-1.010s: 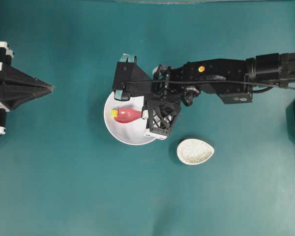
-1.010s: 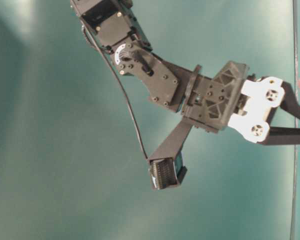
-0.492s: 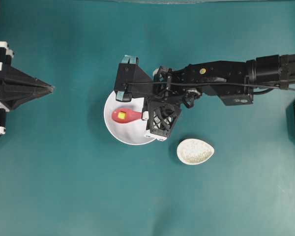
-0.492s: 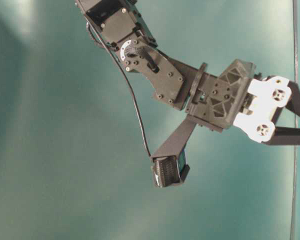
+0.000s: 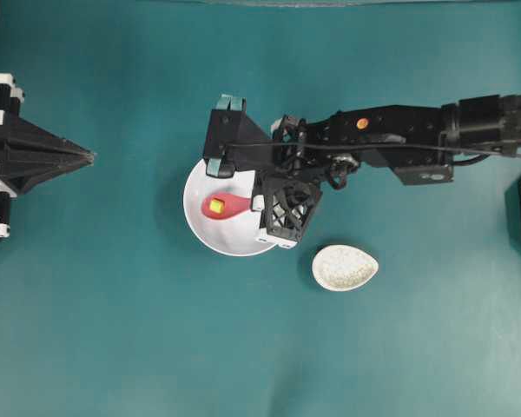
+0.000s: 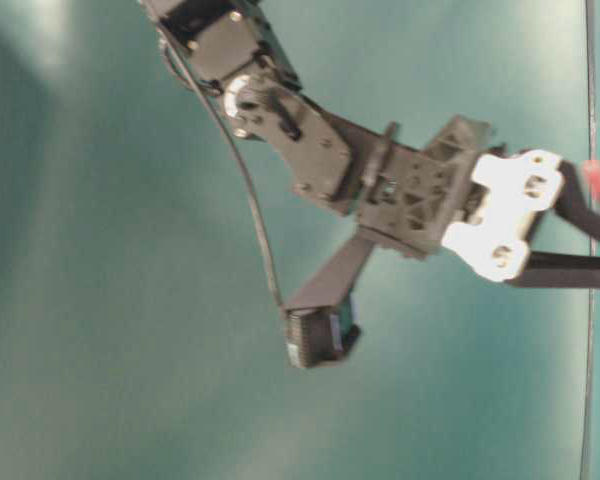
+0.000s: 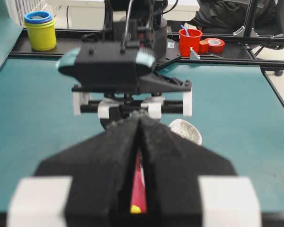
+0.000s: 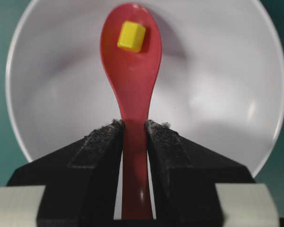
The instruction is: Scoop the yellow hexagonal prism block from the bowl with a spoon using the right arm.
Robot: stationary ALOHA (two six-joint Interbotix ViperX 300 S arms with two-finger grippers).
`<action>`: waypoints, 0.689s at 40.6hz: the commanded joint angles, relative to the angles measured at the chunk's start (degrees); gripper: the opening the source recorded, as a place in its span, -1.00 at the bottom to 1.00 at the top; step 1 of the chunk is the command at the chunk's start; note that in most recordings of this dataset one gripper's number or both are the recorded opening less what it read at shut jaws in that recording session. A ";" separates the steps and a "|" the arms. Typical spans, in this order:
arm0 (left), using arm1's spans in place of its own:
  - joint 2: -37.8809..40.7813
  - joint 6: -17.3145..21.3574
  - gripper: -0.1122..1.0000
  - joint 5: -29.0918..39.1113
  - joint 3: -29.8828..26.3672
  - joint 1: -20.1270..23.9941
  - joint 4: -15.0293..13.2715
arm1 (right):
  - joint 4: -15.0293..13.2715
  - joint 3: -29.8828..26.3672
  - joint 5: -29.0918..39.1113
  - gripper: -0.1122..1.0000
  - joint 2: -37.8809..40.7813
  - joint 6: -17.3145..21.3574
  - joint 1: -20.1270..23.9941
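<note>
The tiny yellow hexagonal prism block (image 8: 131, 36) rests in the scoop of the pink-red spoon (image 8: 132, 71). The spoon is over the white bowl (image 8: 217, 85). My right gripper (image 8: 134, 126) is shut on the spoon's handle, one pad pressing each side. From overhead, the block (image 5: 216, 206) sits on the spoon (image 5: 233, 205) at the left part of the bowl (image 5: 204, 233), and the right gripper (image 5: 254, 205) reaches in from the right. My left gripper (image 5: 89, 156) stays at the table's left edge, shut and holding nothing, its fingertips (image 7: 132, 124) touching.
A small speckled oval dish (image 5: 345, 268) lies on the teal table just right of and below the bowl. Beyond the table's far edge in the left wrist view stand a yellow cup stack (image 7: 40, 30) and a red cup (image 7: 191, 41).
The spoon is now under the yellow block. The block lay in the bowl at the spoon's tip; now it sits in the scoop. The left arm has not moved.
</note>
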 commanded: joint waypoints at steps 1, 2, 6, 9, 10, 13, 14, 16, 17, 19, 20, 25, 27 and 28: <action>0.26 -0.09 -0.79 -0.18 -1.23 0.09 0.18 | 0.09 -0.53 -0.09 -0.37 -3.08 0.00 0.18; 0.26 -0.09 -0.79 -0.26 -1.23 0.09 0.18 | 0.09 -0.53 -0.09 -0.37 -3.25 0.00 0.18; 0.26 -0.18 -0.79 -0.18 -1.23 0.09 0.18 | -0.09 -0.53 0.70 -0.37 -4.13 0.00 0.18; 0.26 -0.18 -0.79 -0.18 -1.23 0.09 0.09 | -0.09 -0.53 1.41 -0.37 -4.92 0.00 0.18; 0.26 -0.18 -0.79 -0.18 -1.23 0.09 0.18 | -0.09 -0.53 1.58 -0.37 -5.10 0.00 0.18; 0.26 -0.18 -0.79 -0.18 -1.23 0.09 0.18 | -0.35 -0.53 2.37 -0.37 -5.98 -0.09 0.18; 0.26 -0.18 -0.79 -0.18 -1.23 0.09 0.09 | -0.44 -0.53 2.64 -0.37 -6.24 -0.09 0.18; 0.26 -0.18 -0.79 -0.18 -1.23 0.09 0.18 | -0.79 -0.53 3.08 -0.37 -6.94 -0.09 0.18; 0.26 -0.18 -0.79 -0.18 -1.23 0.09 0.18 | -1.05 -0.53 3.34 -0.37 -7.47 0.00 0.18; 0.26 -0.18 -0.79 -0.26 -1.23 0.09 0.18 | -1.49 -0.53 3.78 -0.37 -8.35 0.00 0.18; 0.26 -0.26 -0.79 -0.18 -1.23 0.09 0.18 | -1.67 -0.53 3.87 -0.37 -8.79 0.00 0.09; 0.26 -0.26 -0.79 -0.18 -1.23 0.09 0.18 | -2.11 -0.53 4.83 -0.37 -11.34 0.00 -0.44; 0.26 -0.26 -0.79 -0.18 -1.23 0.09 0.18 | -2.29 -0.53 5.19 -0.37 -12.48 0.00 -0.79; 0.26 -0.26 -0.79 -0.18 -1.32 0.09 0.18 | -2.46 -0.53 5.36 -0.37 -12.92 0.00 -0.88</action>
